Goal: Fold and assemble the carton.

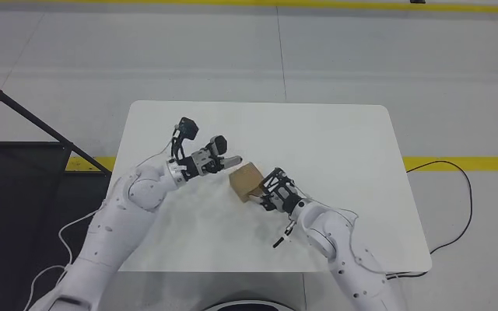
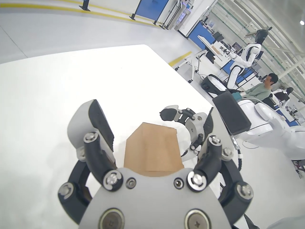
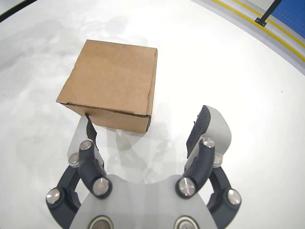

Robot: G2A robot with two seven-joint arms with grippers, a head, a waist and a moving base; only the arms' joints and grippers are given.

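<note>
A small brown cardboard carton [image 1: 246, 181] stands closed on the white table [image 1: 342, 140], near its middle. My left gripper [image 1: 230, 161] is open just beside the carton's far-left side, the carton [image 2: 152, 150] sitting in line with the gap between its fingers [image 2: 100, 122]. My right gripper [image 1: 272, 190] is open on the carton's near-right side, close to the box [image 3: 112, 84], one finger [image 3: 89, 129] next to its lower corner and nothing held. The right gripper [image 2: 181, 120] also shows beyond the carton in the left wrist view.
A black frame and dark mat [image 1: 31, 171] stand off the table's left edge. A black cable [image 1: 459, 202] runs on the floor to the right. The far half of the table is bare.
</note>
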